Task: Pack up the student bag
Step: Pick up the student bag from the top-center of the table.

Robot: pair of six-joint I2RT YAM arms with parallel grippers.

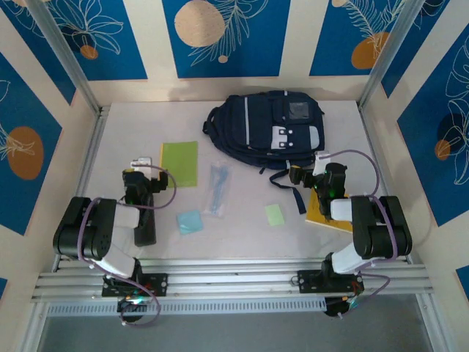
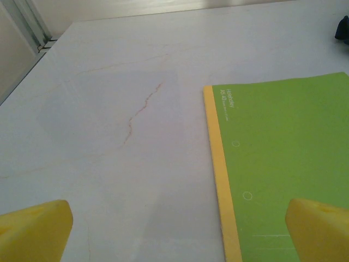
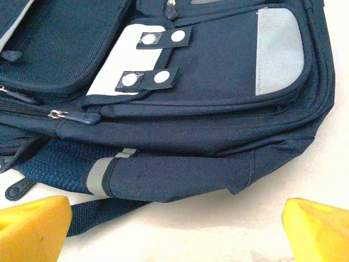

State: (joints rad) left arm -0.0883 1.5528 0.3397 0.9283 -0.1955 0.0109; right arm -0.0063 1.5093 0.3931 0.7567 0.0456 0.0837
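A: Start at the claws. How do they stand?

B: Both are spread wide and hold nothing. The right gripper (image 3: 174, 232) hovers just on the near side of the student bag (image 3: 207, 76), with its yellow fingertips (image 3: 32, 226) set either side of the bag's bottom edge. The left gripper (image 2: 174, 237) is well apart from the bag, off to its left, over the near corner of a green notebook (image 2: 283, 158).

A: And the bag itself?

B: It lies flat toward the far side of the table (image 1: 242, 235), front pockets up. The zip pulls (image 3: 57, 114) look drawn shut to me.

A: So what could go wrong?

B: If the right claw closes here, I'd expect it to catch the loose strap (image 3: 103, 210) or a fold of cloth. That would drag the whole bag instead of opening it. Limp fabric may also slump over any opening. The notebook lies flat, so the left fingers could skid across its cover or push it farther from the bag.

A: Any writing?

B: I can read no brand on the bag, and its two tabs (image 3: 162, 38) carry plain white dots. The notebook has a line of pale print beside its yellow spine (image 2: 218, 164), too small to read surely.
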